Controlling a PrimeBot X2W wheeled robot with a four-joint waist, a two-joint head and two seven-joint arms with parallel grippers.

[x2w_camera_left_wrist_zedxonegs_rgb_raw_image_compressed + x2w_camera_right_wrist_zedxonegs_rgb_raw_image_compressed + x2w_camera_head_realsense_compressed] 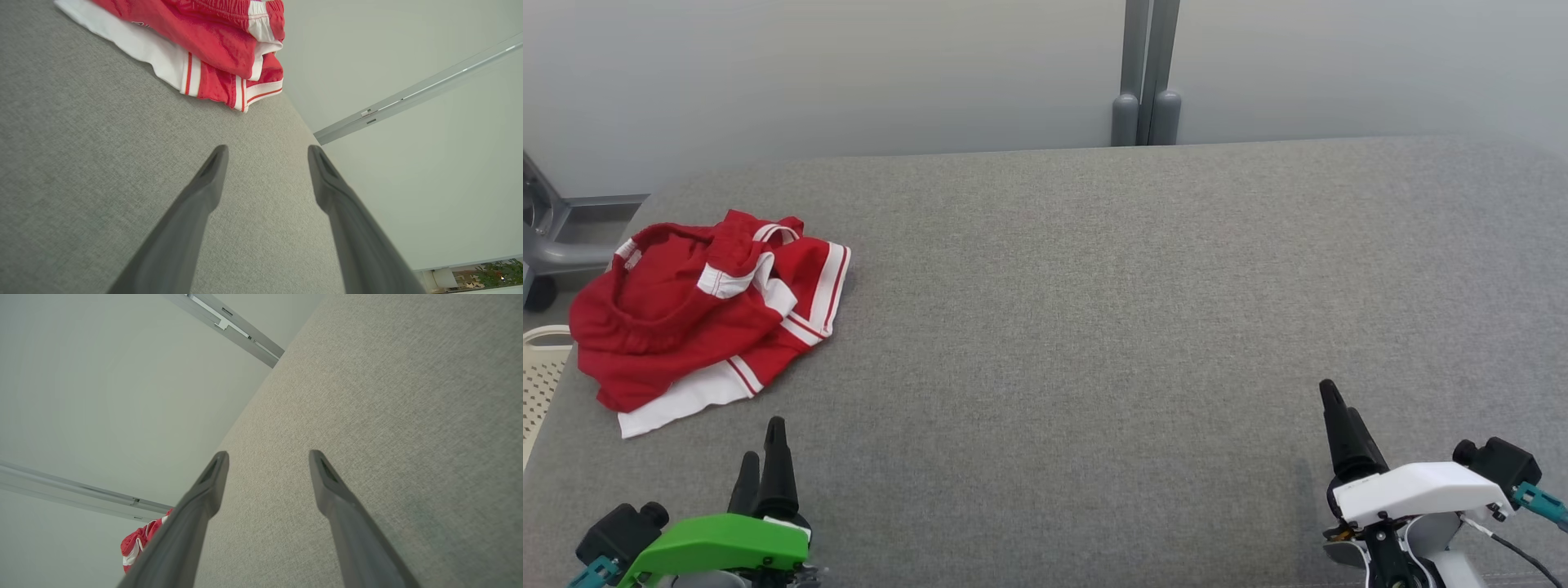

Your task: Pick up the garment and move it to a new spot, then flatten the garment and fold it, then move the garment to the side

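Item 1. Garment [707,310]: red shorts with white bands and stripes. They are lying crumpled in a loose heap at the far left of the padded surface [1094,327], close to its left edge. The waistband is bunching up on top, and a white hem is trailing toward the robot.

Item 2. Left gripper [764,441]: it is hanging low over the near left of the grey cloth, fingers pointing up toward the heap. In the left wrist view its jaws are standing well apart, gripping nothing. A short stretch of grey fabric is lying between the fingertips and the white hem.

Item 3. Right gripper [1331,396]: it is sitting at the near right, well apart from the shorts. In the right wrist view its jaws are likewise gaping wide, with nothing in them. A red corner of the shorts is peeking out beside one finger [192,514].

Item 4. Surroundings:
- A pale perforated basket [539,367] is poking in at the left edge, just beside the shorts and off the padding.
- A grey metal frame [547,237] with a dark caster [538,294] is standing behind the basket.
- A grey post [1145,73] is rising against the pale wall [849,73] beyond the far edge.
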